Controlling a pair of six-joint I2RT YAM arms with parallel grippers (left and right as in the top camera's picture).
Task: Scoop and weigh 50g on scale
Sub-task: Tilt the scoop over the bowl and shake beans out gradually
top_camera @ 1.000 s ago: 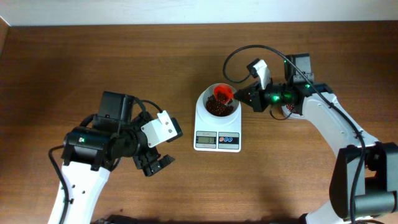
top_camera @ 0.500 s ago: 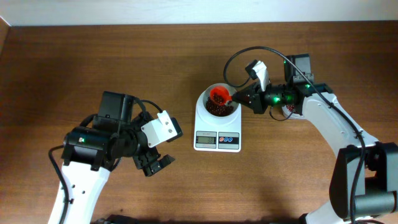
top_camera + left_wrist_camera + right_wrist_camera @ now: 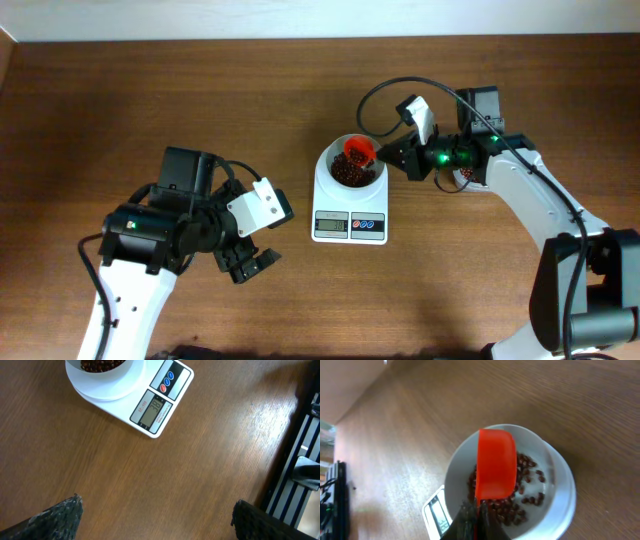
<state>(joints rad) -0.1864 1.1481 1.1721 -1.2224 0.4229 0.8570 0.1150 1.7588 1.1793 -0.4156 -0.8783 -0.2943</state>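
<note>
The right fingers (image 3: 475, 521) are closed tight on the thin handle of an orange-red scoop (image 3: 495, 467), which reaches straight out ahead of them. The scoop's cup hangs over a white bowl (image 3: 559, 497) holding red-brown beans (image 3: 530, 476). The bowl sits on the scale (image 3: 349, 226), directly below these fingertips, its display on the side away from the bowl. The left fingers (image 3: 250, 266) are spread wide and grip nothing, hovering above the bare wooden surface (image 3: 250, 100). The scale lies well ahead of them.
</note>
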